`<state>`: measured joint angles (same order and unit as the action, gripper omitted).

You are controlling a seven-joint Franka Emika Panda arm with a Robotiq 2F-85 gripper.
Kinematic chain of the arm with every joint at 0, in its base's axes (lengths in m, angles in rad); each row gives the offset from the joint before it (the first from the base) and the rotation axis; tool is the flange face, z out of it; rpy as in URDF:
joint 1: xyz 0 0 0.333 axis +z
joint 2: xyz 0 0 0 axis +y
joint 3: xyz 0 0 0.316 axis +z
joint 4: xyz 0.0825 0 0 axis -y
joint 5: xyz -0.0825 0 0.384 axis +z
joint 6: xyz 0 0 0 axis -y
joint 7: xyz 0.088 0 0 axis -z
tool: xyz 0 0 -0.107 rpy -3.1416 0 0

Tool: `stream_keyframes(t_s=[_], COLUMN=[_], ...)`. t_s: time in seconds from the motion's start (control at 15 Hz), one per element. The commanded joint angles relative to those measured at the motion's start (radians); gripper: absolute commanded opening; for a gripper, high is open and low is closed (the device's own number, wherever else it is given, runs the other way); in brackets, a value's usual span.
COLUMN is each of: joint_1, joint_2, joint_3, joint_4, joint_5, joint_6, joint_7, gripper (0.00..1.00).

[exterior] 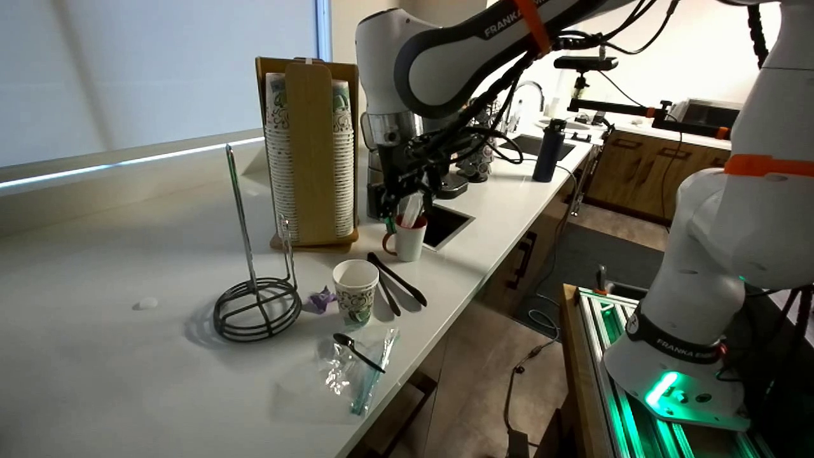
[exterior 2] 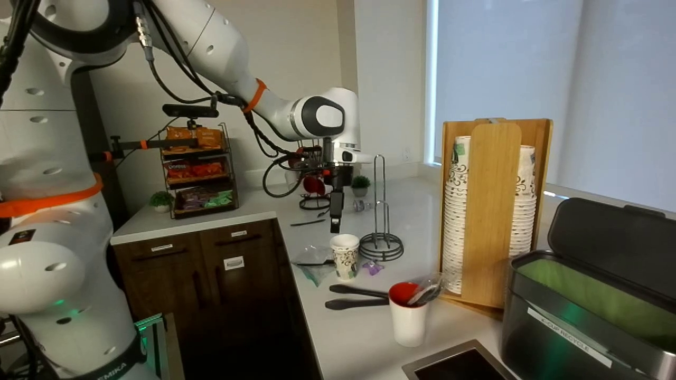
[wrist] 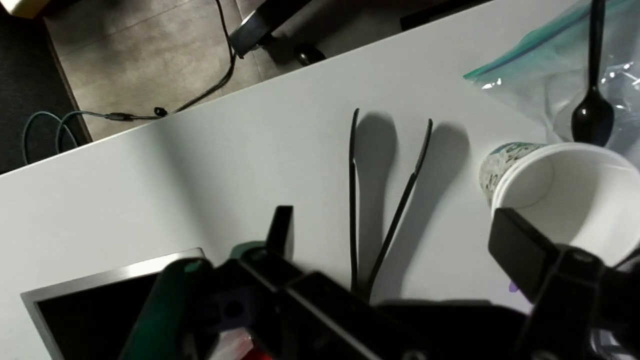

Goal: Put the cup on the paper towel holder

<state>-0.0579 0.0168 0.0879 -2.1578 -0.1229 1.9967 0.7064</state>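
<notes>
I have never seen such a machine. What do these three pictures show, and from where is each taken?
The machine is a white robot arm, ending in a black hand. Two pictures come from cameras outside the machine; the wrist view comes from a camera on the arm, looking down past the hand. The hand is open and holds nothing. On the white counter, among other things, stand a patterned paper cup, a wire paper towel holder, a mug and a brown box of stacked cups. Near the paper cup lie black tongs, a purple scrap, a clear bag and a black spoon.
</notes>
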Motion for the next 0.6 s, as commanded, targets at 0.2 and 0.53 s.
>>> stream_keyframes(t_s=[0.2, 0.53], joint_1=[0.043, 0.065], joint_2=[-0.001, 0.045], joint_3=[-0.034, -0.011], joint_4=[-0.224, -0.305], joint_5=[0.138, 0.333], joint_6=[0.498, 0.71], joint_7=[-0.286, -0.584], gripper=[1.0, 1.0])
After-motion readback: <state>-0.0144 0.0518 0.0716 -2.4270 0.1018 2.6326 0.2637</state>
